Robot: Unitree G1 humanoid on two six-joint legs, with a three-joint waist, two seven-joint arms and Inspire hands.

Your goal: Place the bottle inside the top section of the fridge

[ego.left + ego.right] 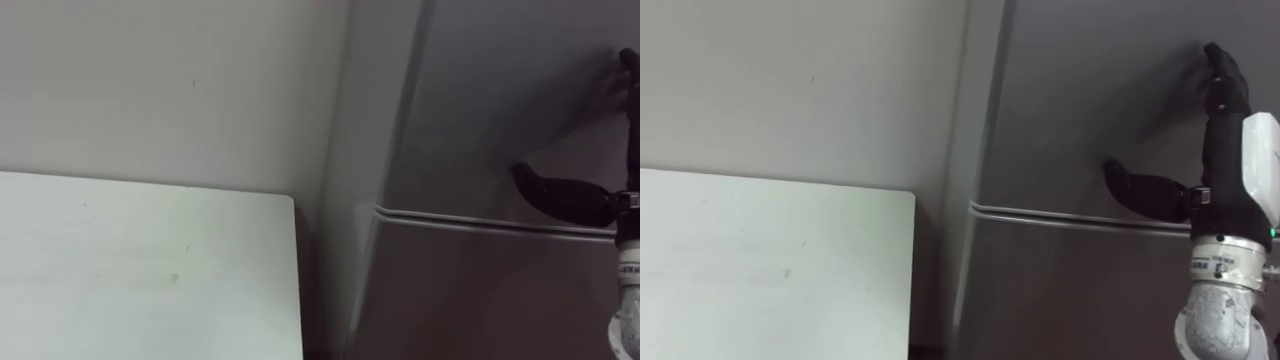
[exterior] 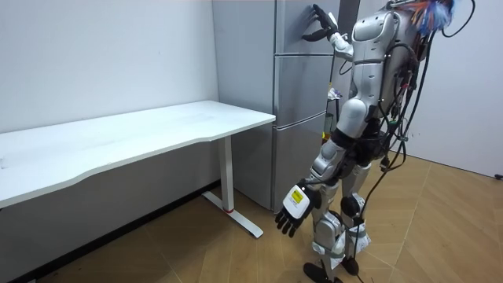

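Observation:
The grey fridge [image 2: 302,102] stands in front of me, and its upper door [image 1: 1090,90] is closed. My right hand [image 1: 1225,120] is raised flat against that door, fingers straight and pointing up, thumb stretched left just above the seam over the lower door [image 1: 1080,290]. In the room view I stand facing the fridge with this right hand [image 2: 318,23] high on its front. My left hand [image 2: 292,211] hangs by my thigh, fingers relaxed and holding nothing.
A white table [image 1: 140,270] stands to the left of the fridge against the pale wall [image 1: 170,80], with a narrow gap between its edge and the fridge's side. Wooden floor [image 2: 440,228] lies open behind me.

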